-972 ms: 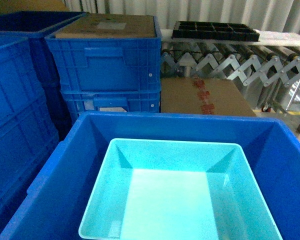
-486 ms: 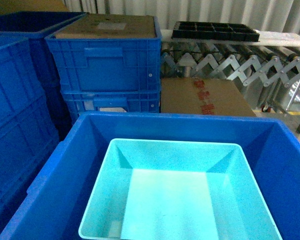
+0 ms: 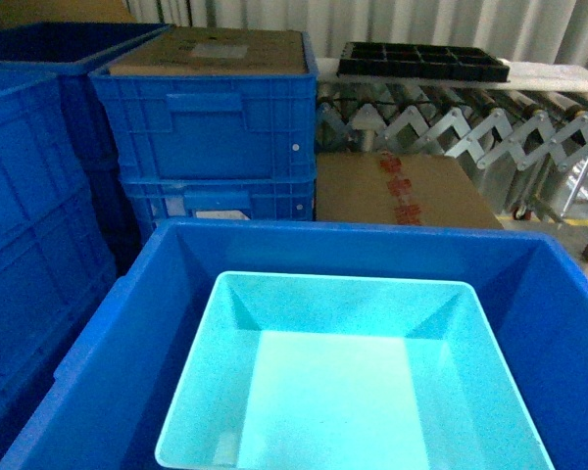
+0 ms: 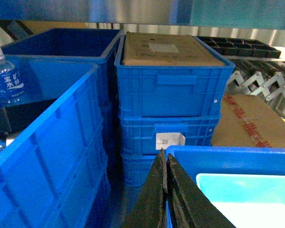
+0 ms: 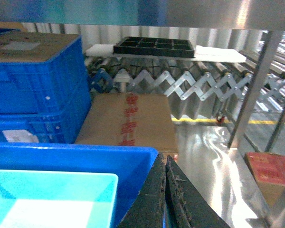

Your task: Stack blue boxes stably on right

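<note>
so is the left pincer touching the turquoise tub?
Apart. The left wrist view shows the left pincer, closed, over the big blue crate's outer rim, with blue crate wall showing between it and the turquoise tub.

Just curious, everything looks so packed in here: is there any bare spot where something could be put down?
The glossy turquoise plastic tub is empty, and so is the strip between its left rim and the wall of the big dark blue crate holding it. The shiny metal floor right of the taped cardboard box looks bare except for a red box. The left is crowded with stacked ribbed blue crates.
</note>
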Motion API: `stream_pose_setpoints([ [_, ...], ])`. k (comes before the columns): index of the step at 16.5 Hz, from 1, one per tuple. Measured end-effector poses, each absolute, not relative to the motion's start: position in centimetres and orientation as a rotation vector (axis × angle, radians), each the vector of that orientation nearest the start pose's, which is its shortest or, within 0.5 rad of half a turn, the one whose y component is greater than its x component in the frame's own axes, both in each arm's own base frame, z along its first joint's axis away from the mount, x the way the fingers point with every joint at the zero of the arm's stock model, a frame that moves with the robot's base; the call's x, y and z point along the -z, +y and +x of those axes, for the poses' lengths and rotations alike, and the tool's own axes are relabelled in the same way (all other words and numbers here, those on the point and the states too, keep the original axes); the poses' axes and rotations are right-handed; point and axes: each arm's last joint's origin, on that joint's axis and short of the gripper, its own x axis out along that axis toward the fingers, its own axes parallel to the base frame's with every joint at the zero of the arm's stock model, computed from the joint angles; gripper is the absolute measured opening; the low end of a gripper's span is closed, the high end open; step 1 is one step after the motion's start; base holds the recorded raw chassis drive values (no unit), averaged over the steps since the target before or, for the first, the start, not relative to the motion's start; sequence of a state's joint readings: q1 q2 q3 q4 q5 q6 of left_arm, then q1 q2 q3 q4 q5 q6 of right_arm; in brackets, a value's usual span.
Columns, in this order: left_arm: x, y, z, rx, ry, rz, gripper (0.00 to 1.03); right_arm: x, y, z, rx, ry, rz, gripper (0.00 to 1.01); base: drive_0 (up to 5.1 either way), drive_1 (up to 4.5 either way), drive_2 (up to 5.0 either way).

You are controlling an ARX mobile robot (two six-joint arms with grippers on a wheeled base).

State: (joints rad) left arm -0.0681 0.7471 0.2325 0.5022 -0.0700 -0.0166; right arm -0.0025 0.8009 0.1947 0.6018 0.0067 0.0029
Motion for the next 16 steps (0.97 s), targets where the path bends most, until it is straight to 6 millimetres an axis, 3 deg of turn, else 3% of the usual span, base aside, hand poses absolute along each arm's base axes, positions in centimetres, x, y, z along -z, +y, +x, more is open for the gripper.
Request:
stream_pose_setpoints([
  [2,-20.4,0.1,15.5,-0.014,0.002,-0.017,0.02,-19.4,0.0,15.7,0.005,0.004,0.003,0.02,0.0,0.00,0.0],
  [16,-17.1,0.0,12.0,0.000,-0.006,-0.016,0.02,-17.2,0.0,12.1,0.002,-0.019,0.003,0.02,0.0,0.00,0.0],
])
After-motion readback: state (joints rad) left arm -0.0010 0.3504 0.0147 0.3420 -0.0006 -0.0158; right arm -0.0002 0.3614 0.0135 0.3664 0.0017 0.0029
